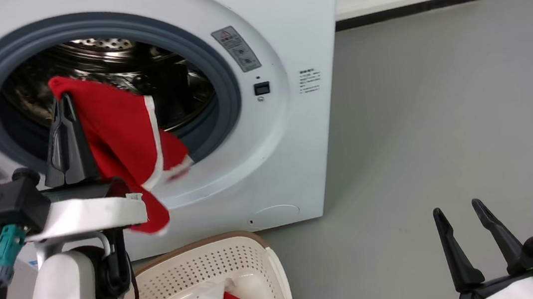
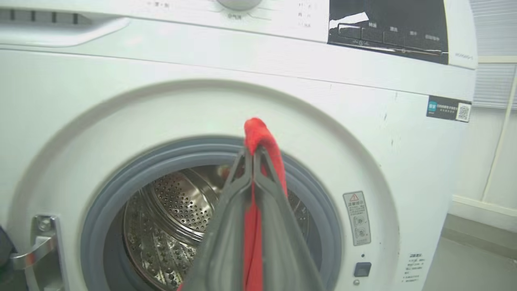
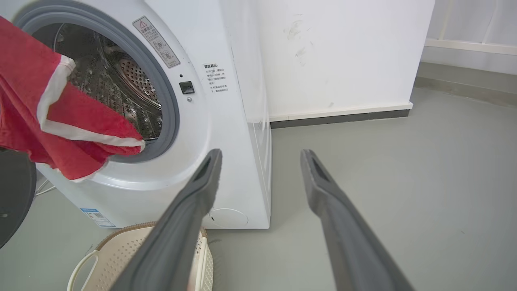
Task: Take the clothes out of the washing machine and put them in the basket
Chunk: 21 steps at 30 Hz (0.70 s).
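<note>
- Left gripper [image 1: 63,100] pinches a soft red white-trimmed garment [image 1: 119,136], long axis hanging downward before the white front-loading washing machine [image 1: 283,32].
- Hem perhaps over the cream perforated basket [image 1: 195,270].
- Right gripper [image 1: 456,208] spread, empty.

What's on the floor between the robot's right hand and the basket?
Nothing. In the head view, the grey floor between the right hand and the basket is bare.

Red garment [image 1: 119,131] (white-trimmed) hangs before open washing machine [image 1: 284,42]; basket [image 1: 195,273] below.
</note>
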### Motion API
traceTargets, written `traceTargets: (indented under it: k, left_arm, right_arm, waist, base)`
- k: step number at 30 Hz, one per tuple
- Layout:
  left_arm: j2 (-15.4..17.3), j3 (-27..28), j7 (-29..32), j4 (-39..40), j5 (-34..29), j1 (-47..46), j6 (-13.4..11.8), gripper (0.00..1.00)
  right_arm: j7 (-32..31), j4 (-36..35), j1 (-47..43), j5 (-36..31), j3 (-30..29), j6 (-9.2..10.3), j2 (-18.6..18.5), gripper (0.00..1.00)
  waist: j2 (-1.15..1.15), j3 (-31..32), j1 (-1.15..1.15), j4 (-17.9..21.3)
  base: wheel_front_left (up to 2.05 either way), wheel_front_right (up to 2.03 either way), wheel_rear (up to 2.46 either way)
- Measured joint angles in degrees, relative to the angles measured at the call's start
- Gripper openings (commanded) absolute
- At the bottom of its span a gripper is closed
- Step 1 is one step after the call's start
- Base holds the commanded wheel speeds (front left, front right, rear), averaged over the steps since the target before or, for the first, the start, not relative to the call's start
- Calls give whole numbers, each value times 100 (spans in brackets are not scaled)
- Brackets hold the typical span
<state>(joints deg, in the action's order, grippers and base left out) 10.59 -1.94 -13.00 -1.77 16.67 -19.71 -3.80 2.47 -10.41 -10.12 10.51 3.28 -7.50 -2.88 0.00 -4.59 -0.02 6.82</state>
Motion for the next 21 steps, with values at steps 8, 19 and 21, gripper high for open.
traceTargets:
  k: [8, 19, 21]
  left_arm:
    - [18, -250, 561, 1482, -179, 639, -177, 0]
    - [-281, -511, 671, 1160, 11, 1935, -352, 0]
    - [-358, -535, 578, 786, 69, 2011, -375, 0]
  right_arm:
    - [-48, -69, -75, 0, 27, 0, 0, 100]
    - [-100, -209, -12, -67, 71, 0, -1, 100]
    - [-104, -231, 54, -96, 87, 0, -1, 100]
  waist:
    - [0, 92, 0, -296]
    - [0, -213, 1, -382]
    - [0, -336, 2, -387]
  base:
    - [0, 0, 0]
    - [0, 0, 0]
    - [0, 0, 0]
